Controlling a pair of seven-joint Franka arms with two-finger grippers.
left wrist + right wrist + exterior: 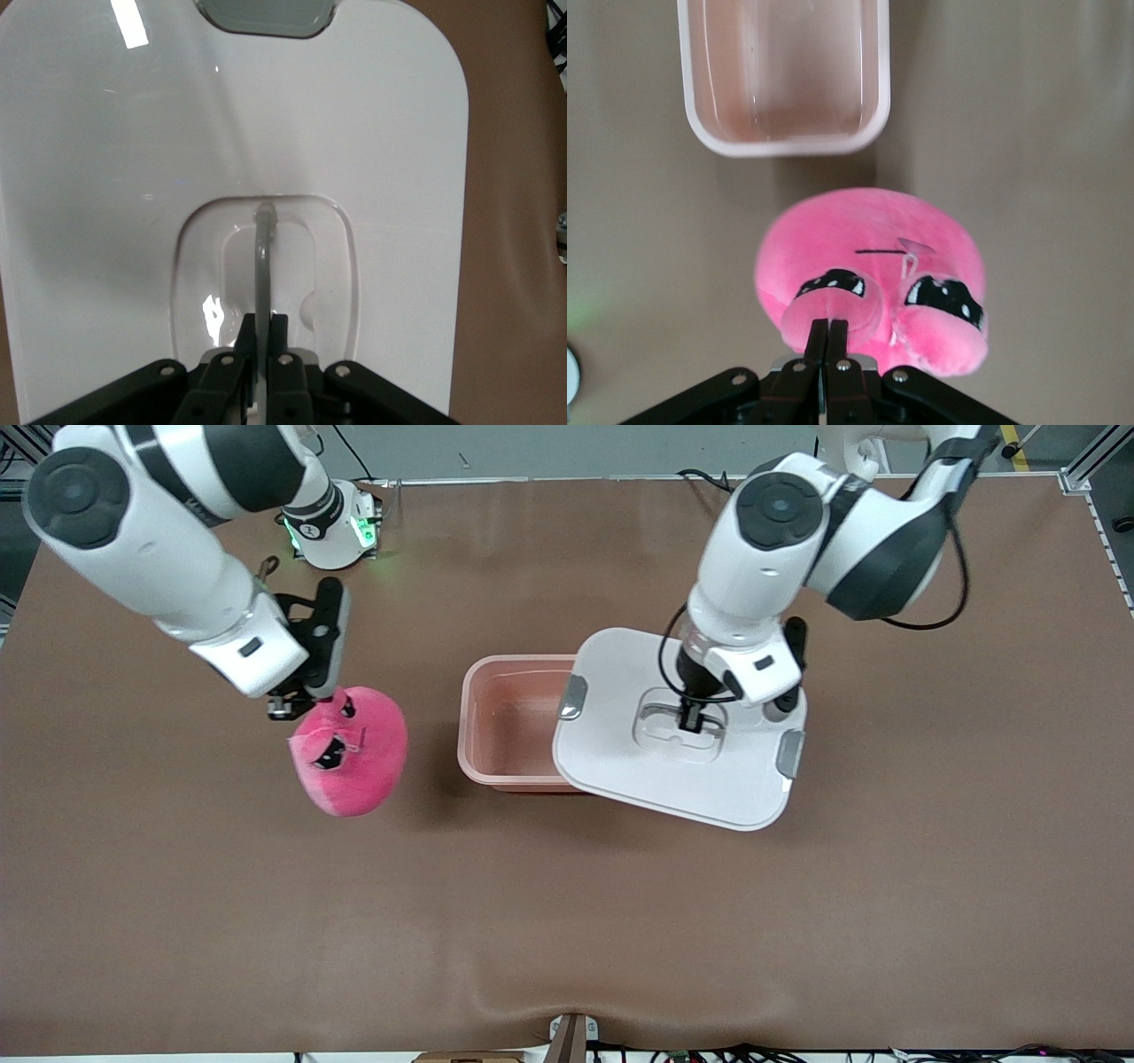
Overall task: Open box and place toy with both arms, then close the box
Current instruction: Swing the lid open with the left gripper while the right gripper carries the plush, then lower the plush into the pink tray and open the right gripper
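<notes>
The pale pink box (467, 722) stands open near the table's middle, and its inside looks bare (780, 146). My left gripper (691, 722) is shut on the clear handle (262, 257) of the white lid (638, 779). It holds the lid tilted over the box's end toward the left arm. A grey clip (266, 18) shows at the lid's edge. My right gripper (306, 704) is shut on the top (828, 314) of the hot-pink plush toy (350, 757). The toy hangs over the table beside the box, toward the right arm's end.
The brown table (567, 921) stretches wide on all sides of the box. The right arm's base with a green light (332, 531) stands at the back edge. Cables (709, 480) lie along that edge, and a bracket (571, 1036) sits at the front edge.
</notes>
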